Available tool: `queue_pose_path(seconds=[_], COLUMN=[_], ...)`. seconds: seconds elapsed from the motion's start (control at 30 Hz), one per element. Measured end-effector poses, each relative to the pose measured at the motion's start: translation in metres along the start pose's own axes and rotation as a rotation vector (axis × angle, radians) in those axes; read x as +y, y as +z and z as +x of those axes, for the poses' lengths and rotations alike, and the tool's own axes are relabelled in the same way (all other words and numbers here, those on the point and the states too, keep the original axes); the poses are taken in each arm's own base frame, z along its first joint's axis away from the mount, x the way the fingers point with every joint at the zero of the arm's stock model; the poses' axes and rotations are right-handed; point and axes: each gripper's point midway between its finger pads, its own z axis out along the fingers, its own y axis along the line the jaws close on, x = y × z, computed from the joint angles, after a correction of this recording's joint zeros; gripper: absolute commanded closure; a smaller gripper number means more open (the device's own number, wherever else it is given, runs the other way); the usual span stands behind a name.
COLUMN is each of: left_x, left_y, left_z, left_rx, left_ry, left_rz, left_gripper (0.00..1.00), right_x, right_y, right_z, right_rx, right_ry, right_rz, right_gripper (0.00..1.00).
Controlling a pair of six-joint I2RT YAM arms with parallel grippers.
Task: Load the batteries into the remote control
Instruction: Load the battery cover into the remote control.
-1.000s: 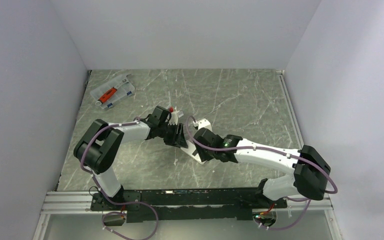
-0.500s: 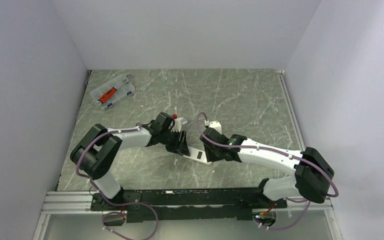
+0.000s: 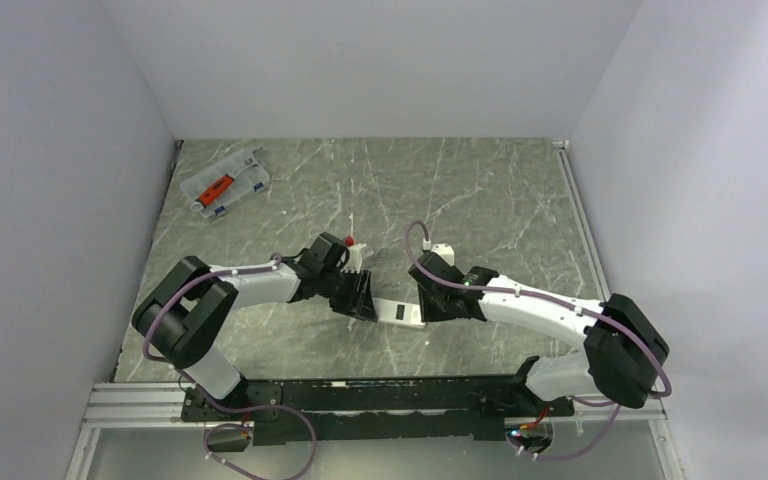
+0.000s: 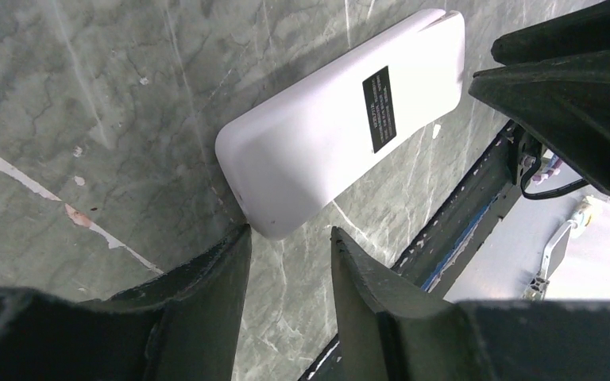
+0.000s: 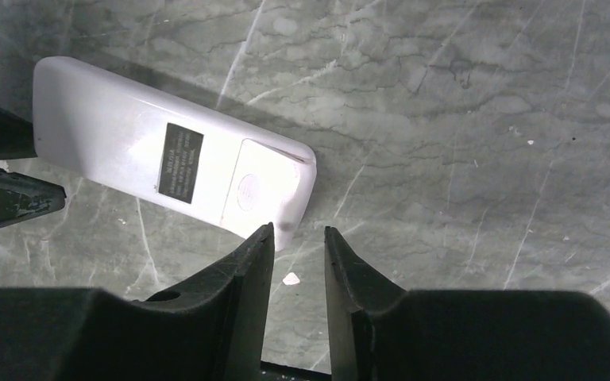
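As the remote control (image 3: 397,311) lies back-up on the marble table (image 3: 480,190), a light, stiff, likely slippery shell best pinched across its long edges, the left gripper (image 4: 290,232) and right gripper (image 5: 299,228) flank its ends, fingers parted, holding nothing

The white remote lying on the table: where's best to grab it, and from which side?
Probably from above, pinching the remote across its long side edges near the dark label. It lies flat, back up, and is narrow, so those parallel edges suit a two-finger pinch, leaving the battery cover at one end free.
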Motion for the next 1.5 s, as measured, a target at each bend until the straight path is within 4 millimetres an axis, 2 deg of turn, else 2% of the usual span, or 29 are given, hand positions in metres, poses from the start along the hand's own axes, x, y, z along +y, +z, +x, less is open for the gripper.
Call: queue_pose_path(seconds=[0.57,0.97,1.5], left_x=[0.004,0.006,0.004], left_y=[0.001,0.003,0.002], left_z=[0.001,0.004,0.005], left_rx=[0.000,0.012,0.027], left_ry=[-0.002,-0.008,-0.016], left_rz=[-0.023,-0.025,-0.017], left_gripper=[0.65,0.73,0.74], right_x=[0.003,0.005,0.005], right_y=[0.009,0.016,0.018], right_z=[0.002,0.005,0.005], right_rx=[0.027,0.050,0.059], right_ry=[0.060,0.077,0.081], right_rz=[-0.046,-0.064,-0.074], right_gripper=[0.74,0.86,0.90])
